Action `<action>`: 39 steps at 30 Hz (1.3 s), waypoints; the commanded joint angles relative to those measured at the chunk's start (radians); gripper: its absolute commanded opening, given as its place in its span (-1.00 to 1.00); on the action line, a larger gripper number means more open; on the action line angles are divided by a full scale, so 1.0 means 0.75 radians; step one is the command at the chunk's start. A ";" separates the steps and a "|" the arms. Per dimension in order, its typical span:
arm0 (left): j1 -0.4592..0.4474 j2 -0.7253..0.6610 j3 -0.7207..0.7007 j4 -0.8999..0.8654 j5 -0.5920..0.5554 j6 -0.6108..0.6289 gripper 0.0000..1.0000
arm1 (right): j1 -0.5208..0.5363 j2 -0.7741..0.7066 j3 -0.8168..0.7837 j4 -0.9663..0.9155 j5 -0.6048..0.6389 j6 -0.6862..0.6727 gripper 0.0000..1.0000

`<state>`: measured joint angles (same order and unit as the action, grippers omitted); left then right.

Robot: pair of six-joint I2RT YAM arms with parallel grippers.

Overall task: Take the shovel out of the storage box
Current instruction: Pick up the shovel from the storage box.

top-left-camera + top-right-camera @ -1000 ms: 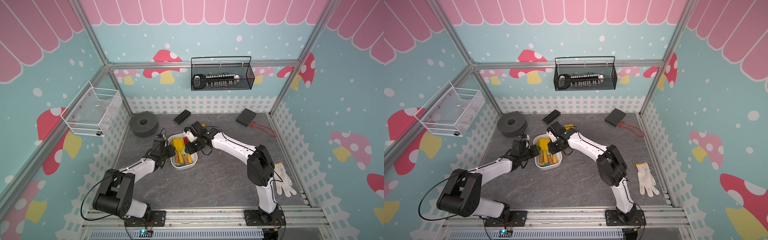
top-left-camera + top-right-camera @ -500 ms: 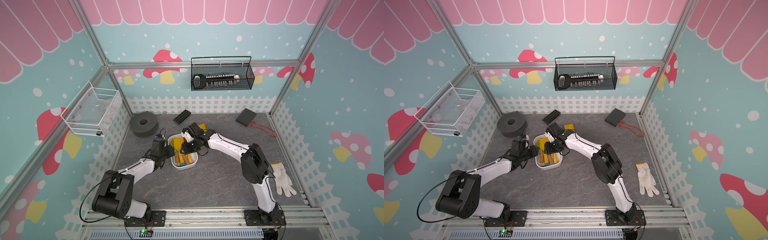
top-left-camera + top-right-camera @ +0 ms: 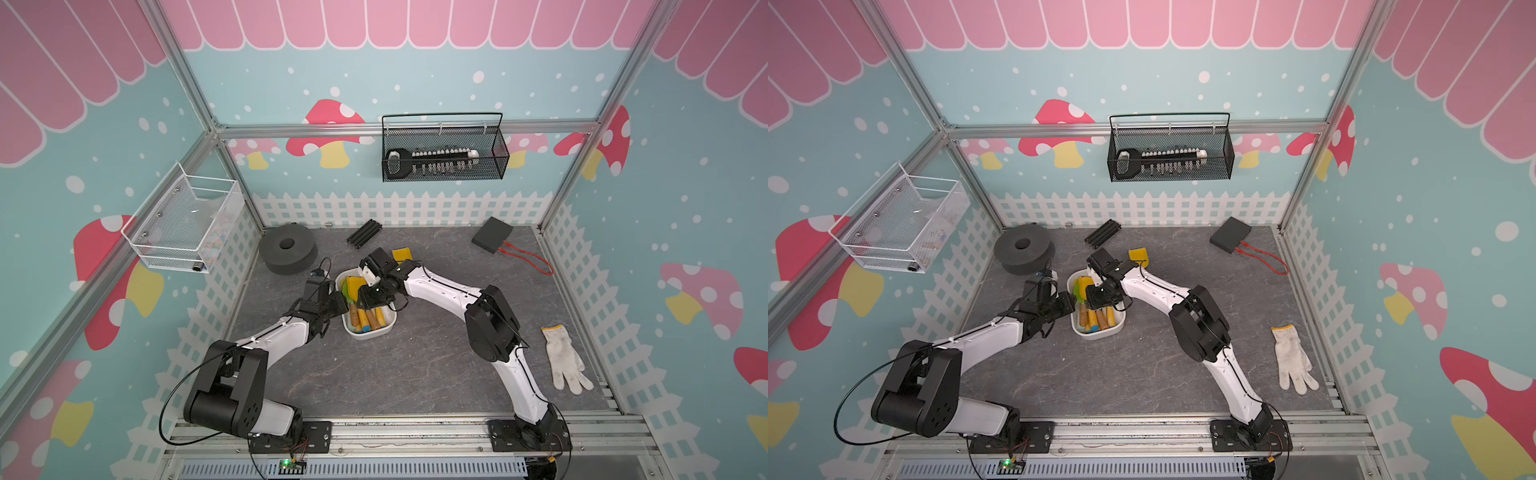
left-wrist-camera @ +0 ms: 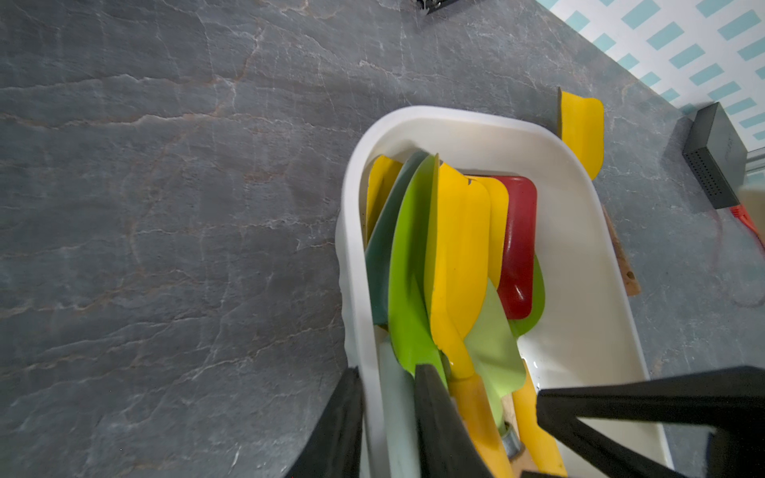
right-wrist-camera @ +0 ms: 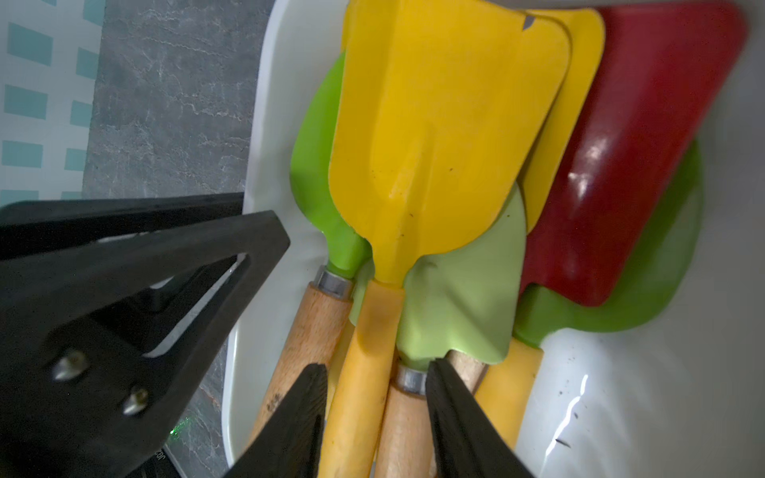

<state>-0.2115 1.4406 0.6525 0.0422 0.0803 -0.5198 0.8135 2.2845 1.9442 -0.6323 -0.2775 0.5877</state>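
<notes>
The white storage box sits mid-table and holds several shovels with yellow, green and red blades. My left gripper straddles the box's left wall, one finger outside and one inside, not yet closed on it. My right gripper reaches into the box. It is part open round the yellow handle of the top yellow shovel, with a wooden handle also between its fingers.
Another yellow shovel lies on the table just behind the box. A black roll, a black block and a black case with a red cord lie at the back. A white glove lies at the right.
My left gripper's jaws have narrowed around the box wall. My right gripper has shifted a little left and lower over the shovel handles, and its jaws have narrowed slightly.
</notes>
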 commanded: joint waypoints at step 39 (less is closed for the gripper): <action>0.000 -0.016 0.009 0.036 0.011 0.026 -0.50 | 0.081 0.259 0.390 -0.257 0.211 -0.054 -0.67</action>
<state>-0.2115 1.4456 0.6529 0.0463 0.0799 -0.5190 0.8654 2.4786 2.2345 -0.8085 -0.1242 0.5552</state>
